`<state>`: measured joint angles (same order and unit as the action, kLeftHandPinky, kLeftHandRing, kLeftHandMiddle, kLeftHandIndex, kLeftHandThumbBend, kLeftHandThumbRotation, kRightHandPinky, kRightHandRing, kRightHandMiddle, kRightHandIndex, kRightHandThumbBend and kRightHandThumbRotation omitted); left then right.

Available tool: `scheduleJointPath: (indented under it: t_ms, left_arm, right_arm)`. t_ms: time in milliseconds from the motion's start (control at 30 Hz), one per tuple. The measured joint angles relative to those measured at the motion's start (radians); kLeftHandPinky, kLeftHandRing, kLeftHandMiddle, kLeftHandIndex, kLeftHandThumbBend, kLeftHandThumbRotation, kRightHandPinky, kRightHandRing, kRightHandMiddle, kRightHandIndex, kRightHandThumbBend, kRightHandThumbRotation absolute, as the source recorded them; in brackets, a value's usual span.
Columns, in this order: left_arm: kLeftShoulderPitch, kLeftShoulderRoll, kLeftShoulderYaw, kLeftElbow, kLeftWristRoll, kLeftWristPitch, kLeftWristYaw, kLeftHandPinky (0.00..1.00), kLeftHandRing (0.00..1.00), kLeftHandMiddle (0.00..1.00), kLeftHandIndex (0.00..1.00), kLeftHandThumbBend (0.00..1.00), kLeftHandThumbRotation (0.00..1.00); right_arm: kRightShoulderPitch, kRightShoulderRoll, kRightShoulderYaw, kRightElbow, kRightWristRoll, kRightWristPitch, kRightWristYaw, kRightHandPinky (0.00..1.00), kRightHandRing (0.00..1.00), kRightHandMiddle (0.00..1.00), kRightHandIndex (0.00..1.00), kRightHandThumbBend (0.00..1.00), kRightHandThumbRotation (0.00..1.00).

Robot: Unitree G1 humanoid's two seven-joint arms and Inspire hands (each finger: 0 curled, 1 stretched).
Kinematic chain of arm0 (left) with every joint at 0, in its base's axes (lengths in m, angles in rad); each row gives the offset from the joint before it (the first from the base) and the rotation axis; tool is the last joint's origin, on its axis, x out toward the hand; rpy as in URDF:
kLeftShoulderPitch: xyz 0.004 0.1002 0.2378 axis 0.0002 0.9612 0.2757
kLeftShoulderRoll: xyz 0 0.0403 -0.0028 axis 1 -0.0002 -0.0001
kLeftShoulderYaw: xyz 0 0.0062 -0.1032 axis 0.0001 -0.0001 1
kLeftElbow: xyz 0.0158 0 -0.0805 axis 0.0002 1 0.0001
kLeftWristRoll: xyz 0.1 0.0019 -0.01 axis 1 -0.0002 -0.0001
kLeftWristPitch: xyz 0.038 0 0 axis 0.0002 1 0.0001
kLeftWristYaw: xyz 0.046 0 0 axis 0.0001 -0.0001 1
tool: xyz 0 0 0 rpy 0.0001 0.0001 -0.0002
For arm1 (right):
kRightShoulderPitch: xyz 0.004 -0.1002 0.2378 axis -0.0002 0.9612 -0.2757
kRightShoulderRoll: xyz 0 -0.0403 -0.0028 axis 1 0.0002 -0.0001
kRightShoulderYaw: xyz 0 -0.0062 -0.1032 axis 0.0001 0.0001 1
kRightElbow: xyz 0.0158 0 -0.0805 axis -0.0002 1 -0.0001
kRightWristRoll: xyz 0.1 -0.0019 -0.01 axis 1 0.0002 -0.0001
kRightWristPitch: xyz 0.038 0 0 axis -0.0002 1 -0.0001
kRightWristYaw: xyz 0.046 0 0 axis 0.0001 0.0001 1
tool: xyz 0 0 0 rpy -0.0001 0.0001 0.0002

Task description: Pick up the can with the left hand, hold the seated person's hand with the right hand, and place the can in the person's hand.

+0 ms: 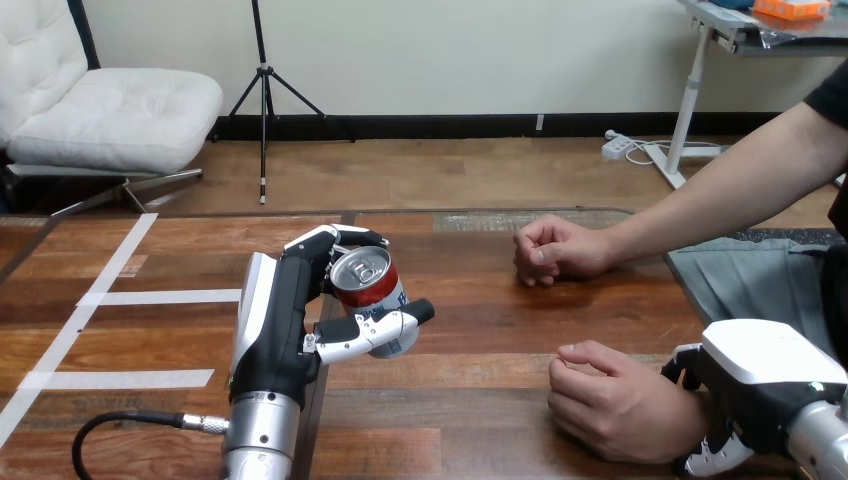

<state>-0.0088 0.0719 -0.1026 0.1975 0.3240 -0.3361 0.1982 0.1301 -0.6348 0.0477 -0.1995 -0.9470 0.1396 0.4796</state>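
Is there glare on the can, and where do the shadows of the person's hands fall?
Head view: the can has a bright highlight on its top, rim clear; head view: soft shadows sit on the table close under the person's far hand and near hand, so light seems even, from above.

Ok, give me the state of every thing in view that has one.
left hand: shut on the can, thumb and fingers round it.
can: top up, in the left hand.
right hand: partly open at the person's wrist.
person's nearer hand: palm down, fingers curled, on the table.
person's farther hand: loosely fisted, on the table.
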Motion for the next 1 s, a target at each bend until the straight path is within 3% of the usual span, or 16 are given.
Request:
scheduleJointPath:
  t_ms: [433,667,1000]
  left_arm:
    - [0.000,0.000,0.000,0.000,0.000,0.000,0.000,0.47,0.43,0.45,0.56,0.69,0.00]
    - [0.001,0.002,0.001,-0.001,-0.001,0.000,-0.001,0.46,0.43,0.45,0.56,0.69,0.00]
    - [0.002,0.003,0.002,-0.005,-0.001,0.000,-0.001,0.46,0.42,0.45,0.56,0.69,0.00]
  right_arm:
    - [-0.038,0.000,0.021,0.034,0.000,0.028,0.000,0.61,0.75,0.78,0.76,0.69,0.00]
    - [-0.042,0.000,0.027,0.038,-0.002,0.038,-0.004,0.58,0.72,0.77,0.76,0.72,0.00]
    - [-0.042,0.000,0.031,0.063,-0.002,0.034,-0.063,0.49,0.64,0.72,0.73,0.76,0.00]
